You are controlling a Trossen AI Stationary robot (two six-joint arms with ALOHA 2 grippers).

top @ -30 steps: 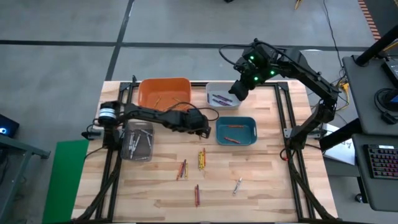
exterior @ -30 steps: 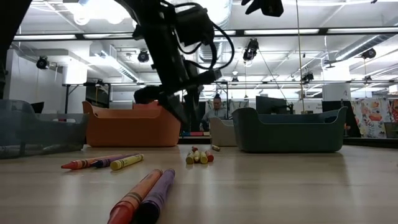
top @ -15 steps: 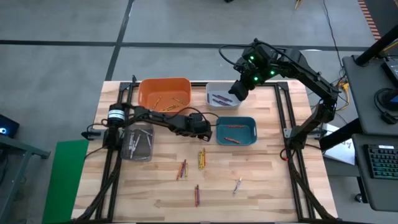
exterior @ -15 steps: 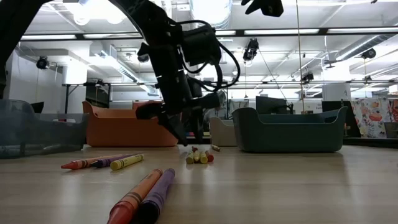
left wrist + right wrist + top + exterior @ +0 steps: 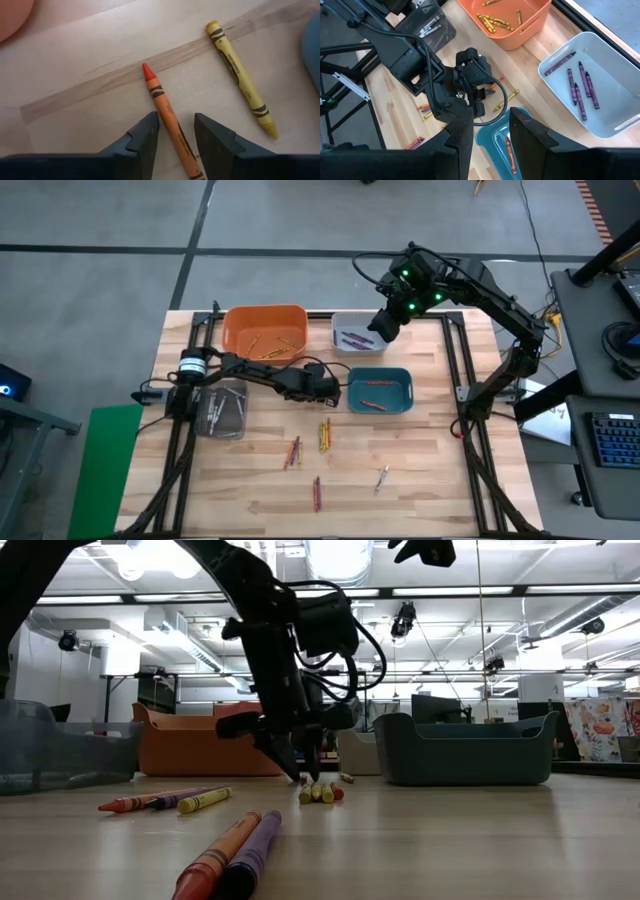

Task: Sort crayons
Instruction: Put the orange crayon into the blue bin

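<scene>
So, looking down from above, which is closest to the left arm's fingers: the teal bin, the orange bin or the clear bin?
From the left gripper:
1. Teal bin, just beside it, toward the right arm's side.
2. Orange bin, behind it at the table's far edge.
3. Clear bin, by the left arm's base.

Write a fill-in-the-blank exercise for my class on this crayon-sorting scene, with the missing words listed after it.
1. The left gripper is lowered over an ____ crayon, which lies between its open fingers.
2. The white bin holds only ____ crayons.
3. The red crayons lie in the ____ bin.
4. The right gripper waits above the ____ bin, holding nothing.

Missing words: orange; purple; teal; white
</scene>
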